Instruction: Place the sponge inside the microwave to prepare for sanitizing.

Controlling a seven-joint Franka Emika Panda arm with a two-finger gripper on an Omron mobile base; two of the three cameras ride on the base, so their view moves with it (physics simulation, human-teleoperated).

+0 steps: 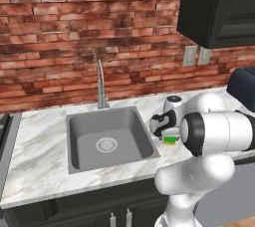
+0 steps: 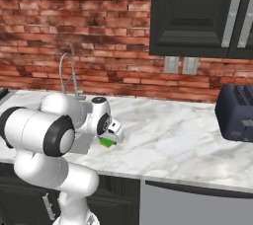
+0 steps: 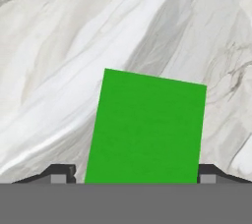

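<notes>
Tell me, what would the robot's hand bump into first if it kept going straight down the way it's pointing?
Most likely the sponge: it lies between the hand's fingertips on the marble counter, which comes right after.

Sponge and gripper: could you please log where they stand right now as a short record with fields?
sponge: green-topped block lying flat on the marble counter, just right of the sink
gripper: down over the sponge, one fingertip on each side of it
grip: closed or not, cannot tell
nearby: faucet behind the sink; dark toaster further right
task stage: sponge on the counter, not lifted
</notes>
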